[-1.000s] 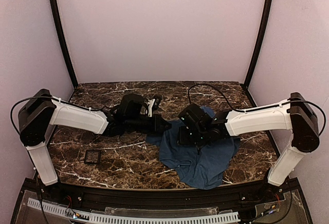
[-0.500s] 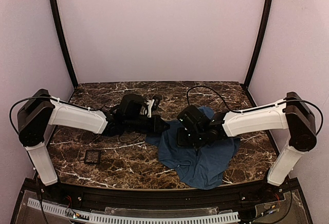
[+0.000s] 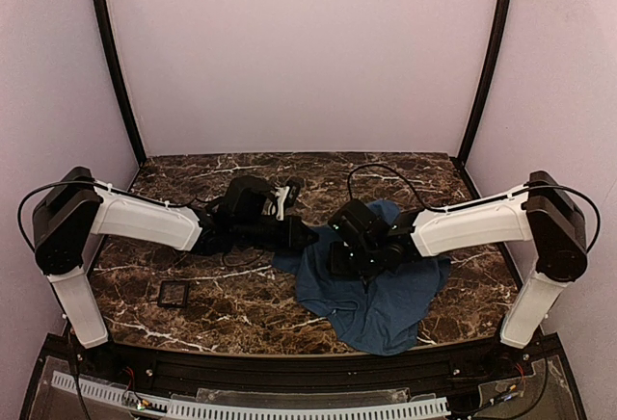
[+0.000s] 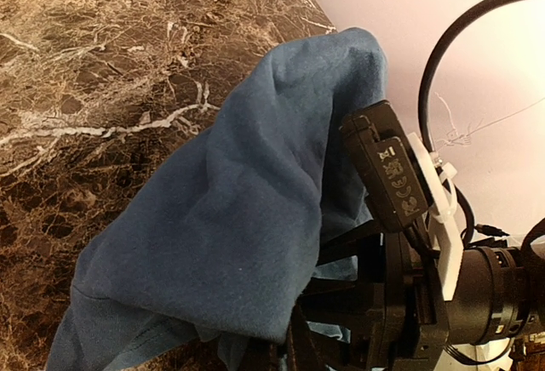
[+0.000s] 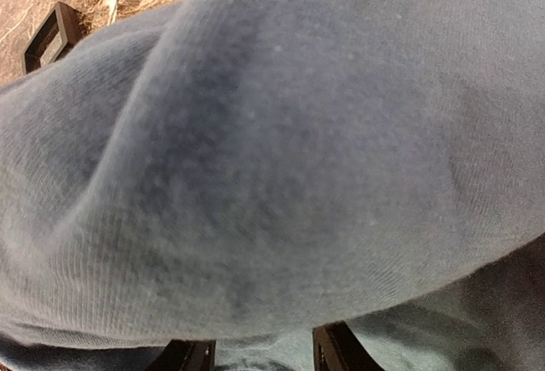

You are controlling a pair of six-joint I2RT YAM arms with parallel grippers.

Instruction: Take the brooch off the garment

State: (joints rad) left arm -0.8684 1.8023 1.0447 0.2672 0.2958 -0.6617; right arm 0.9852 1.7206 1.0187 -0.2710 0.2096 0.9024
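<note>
My dark marbled surface carries a small black square tray, lower left of the overhead frame.

From the right wrist, the blue cloth sits so close that it blurs across nearly the whole view. Of the right gripper I get only two dark fingertips cut off at the bottom edge, so I cannot read its grip. A black tray is partly hidden behind a fold. From above, the left gripper ends in a dark mass at the cloth's edge with its jaws unreadable, and I cannot pick out the brooch in any view.
</note>
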